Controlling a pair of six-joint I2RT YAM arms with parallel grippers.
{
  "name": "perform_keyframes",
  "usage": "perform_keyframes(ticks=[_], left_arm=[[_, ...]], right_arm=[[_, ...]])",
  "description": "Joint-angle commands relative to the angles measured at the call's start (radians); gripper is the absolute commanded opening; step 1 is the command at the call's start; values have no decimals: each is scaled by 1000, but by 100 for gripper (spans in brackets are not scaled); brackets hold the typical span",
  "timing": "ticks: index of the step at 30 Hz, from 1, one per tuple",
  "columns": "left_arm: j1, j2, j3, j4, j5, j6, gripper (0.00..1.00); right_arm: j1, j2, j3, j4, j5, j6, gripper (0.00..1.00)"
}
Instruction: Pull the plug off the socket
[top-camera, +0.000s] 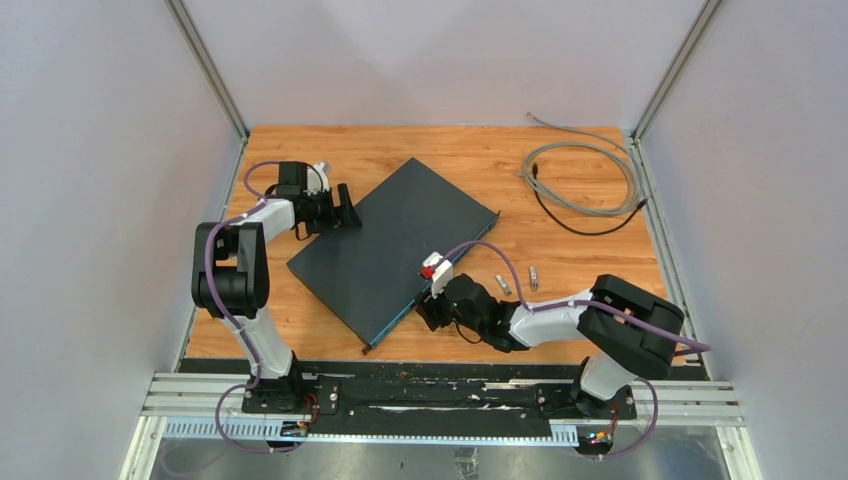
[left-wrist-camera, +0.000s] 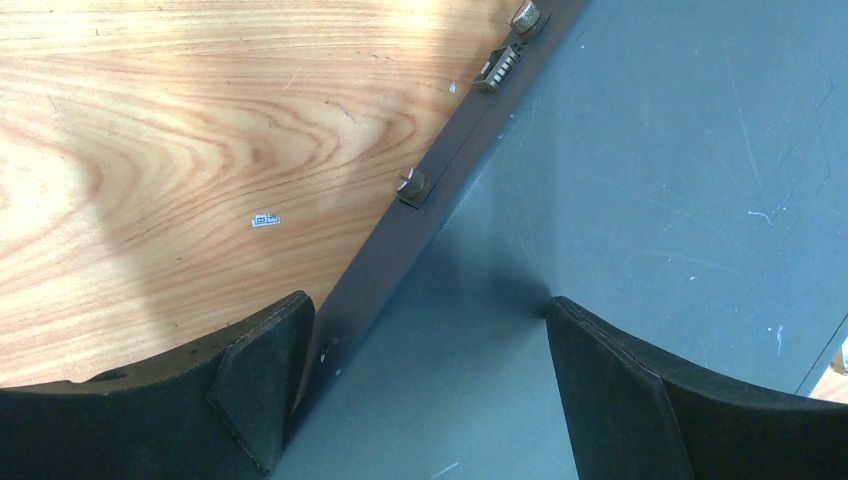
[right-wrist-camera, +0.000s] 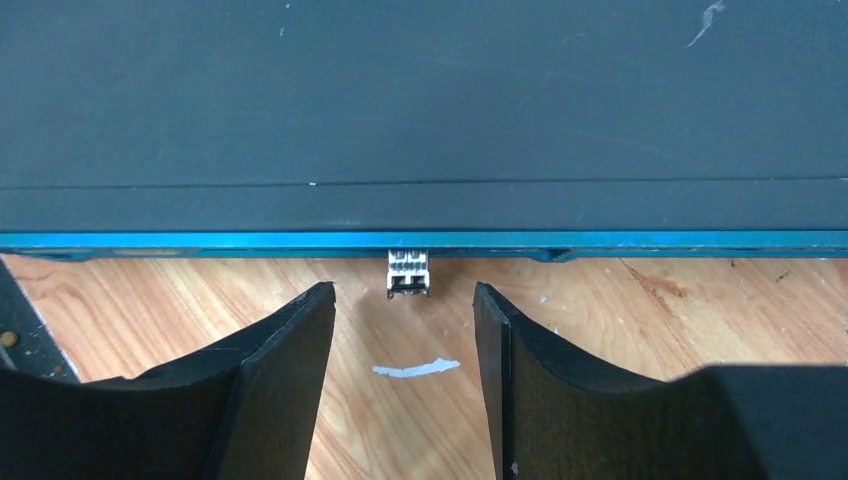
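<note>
A flat dark switch box (top-camera: 390, 245) lies at an angle on the wooden table. In the right wrist view its blue front edge (right-wrist-camera: 200, 241) has a small metal plug (right-wrist-camera: 408, 273) sticking out of a socket. My right gripper (right-wrist-camera: 402, 300) is open, its fingertips either side of the plug and just short of it, touching nothing. It sits at the box's near edge (top-camera: 428, 312), where the plug is hidden. My left gripper (top-camera: 345, 208) is open and straddles the box's far left edge (left-wrist-camera: 428, 305), one finger (left-wrist-camera: 265, 375) over the wood, one over the lid.
Two small loose metal modules (top-camera: 503, 284) (top-camera: 534, 277) lie on the wood right of the box. A coiled grey cable (top-camera: 585, 180) and a black cable lie at the back right. Thumb screws (left-wrist-camera: 410, 185) stick out of the box's rear edge. Enclosure walls stand on both sides.
</note>
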Motion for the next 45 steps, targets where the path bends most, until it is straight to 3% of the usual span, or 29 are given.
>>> perform_keyframes(ticks=[1,9,15,16,22,28,31,35,38,42,45], left_arm=[[-18,72,-54,-160,-84,27,87],[-18,70,-56,-158,-79,27,87],[-18,68,-58,-156,-77,26,87],[-18,67,-58,-156,-80,26,87],[-18,67,-58,-156,-88,25,87],[-18,49,-66,-153,-87,25,87],[-18,35,-73,-144,-82,24,87],[-18,4,-86,-127,-76,22,88],[-18,-30,-96,-119,-81,20,89],[-18,-91,-111,-107,-82,12,91],[-18,-157,-115,-102,-104,-19,95]], right_arm=[[7,47,53,2,46,-22,57],[1,83,68,44,61,-9,34],[1,10,30,-10,78,16,4],[1,-17,20,-52,74,24,0],[0,-191,-17,-449,92,127,0],[-7,-489,-55,-837,276,264,0],[-74,-602,-93,-880,379,324,2],[-259,-651,-117,-929,325,398,7],[-309,-638,-120,-948,338,409,12],[-316,-591,-106,-952,372,400,33],[-320,-583,-75,-972,380,399,57]])
